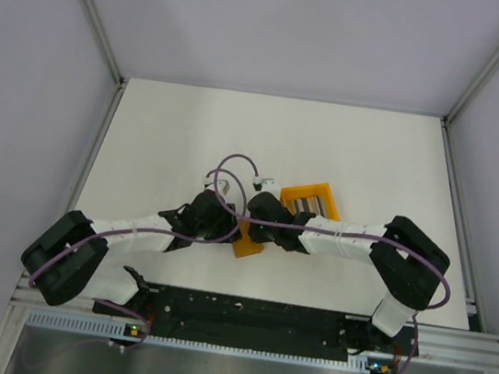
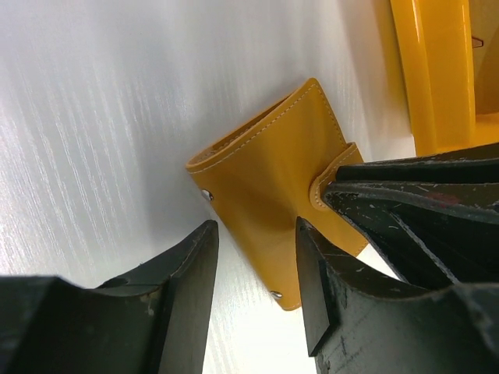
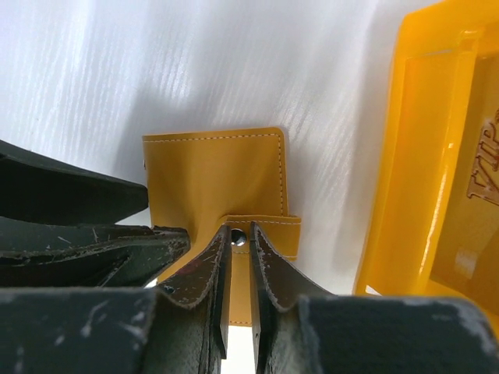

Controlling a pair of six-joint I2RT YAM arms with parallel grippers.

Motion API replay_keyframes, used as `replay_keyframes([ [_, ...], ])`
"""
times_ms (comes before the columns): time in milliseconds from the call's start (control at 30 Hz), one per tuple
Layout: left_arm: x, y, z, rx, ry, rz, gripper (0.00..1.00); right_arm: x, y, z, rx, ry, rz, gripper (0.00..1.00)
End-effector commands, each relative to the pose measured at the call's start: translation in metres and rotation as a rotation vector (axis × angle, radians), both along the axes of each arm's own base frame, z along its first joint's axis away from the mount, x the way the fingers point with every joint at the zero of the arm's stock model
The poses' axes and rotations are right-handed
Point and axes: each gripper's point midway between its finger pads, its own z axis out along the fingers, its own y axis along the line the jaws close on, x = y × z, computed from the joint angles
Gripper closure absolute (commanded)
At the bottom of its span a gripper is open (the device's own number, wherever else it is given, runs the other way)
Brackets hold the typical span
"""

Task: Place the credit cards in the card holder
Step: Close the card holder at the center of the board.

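Card holder (image 2: 273,179): lies flat and folded on the table (image 2: 93,117), just beside the orange bin (image 3: 405,156). The stitched cover faces up. The clasp tab (image 3: 269,227) wraps over one edge and looks fastened at its snap (image 3: 238,238).

Credit cards (image 1: 311,201): a striped row inside the bin, apart from the holder. None are in the holder yet, as far as I can see. My wrist views do not show them clearly.

My right gripper (image 3: 239,243): narrow, only a slit between the fingers. The tips sit on either side of the snap end of the tab. I read this as a pinch on the tab, made so I can peel it off the snap, because the holder must open before any card goes in. I cannot confirm how firm the hold is.

My left gripper (image 2: 255,226): about half spread and holding nothing. It hangs low over the holder's near corner with one finger to each side. I judge it is placed there to pin or block the holder so it does not slide or lift off the smooth table when the tab is pulled. I cannot tell whether it touches the holder.

The two grippers meet tip to tip over the holder, and in the top view the arms crowd together there.

Risks, as I judge them: the whole holder may lift with the tab, or the thin tab may slip out of the pinch.
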Motion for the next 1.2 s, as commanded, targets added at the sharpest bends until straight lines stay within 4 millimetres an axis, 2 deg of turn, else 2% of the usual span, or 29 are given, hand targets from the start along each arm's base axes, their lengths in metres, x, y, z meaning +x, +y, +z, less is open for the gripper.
replay_keyframes([
  [0,-0.005,0.01,-0.012,0.038,0.022,0.024,0.51,-0.062,-0.058,-0.078,-0.262,0.226,0.017,0.9],
  [100,-0.006,0.01,-0.013,0.035,0.025,0.028,0.52,-0.072,-0.049,-0.077,-0.215,0.247,0.004,0.9],
  [233,-0.007,0.013,-0.016,0.041,0.031,0.042,0.52,-0.08,-0.048,-0.076,-0.181,0.273,-0.047,0.9],
  [467,-0.009,0.019,-0.016,0.037,0.023,0.072,0.52,-0.081,-0.057,-0.065,-0.128,0.247,-0.145,0.9],
  [600,-0.008,0.017,-0.015,0.021,0.019,0.072,0.53,-0.084,-0.05,-0.055,-0.099,0.232,-0.126,0.9],
  [767,-0.009,0.016,-0.016,0.019,0.021,0.063,0.53,-0.068,-0.039,-0.031,-0.068,0.134,-0.088,0.82],
  [1000,-0.012,0.017,-0.016,0.02,0.022,0.05,0.54,-0.044,-0.018,0.005,-0.03,0.03,-0.048,0.79],
  [1167,-0.014,0.018,-0.017,0.02,0.022,0.053,0.54,-0.038,-0.012,0.013,-0.01,0.027,-0.049,0.8],
])
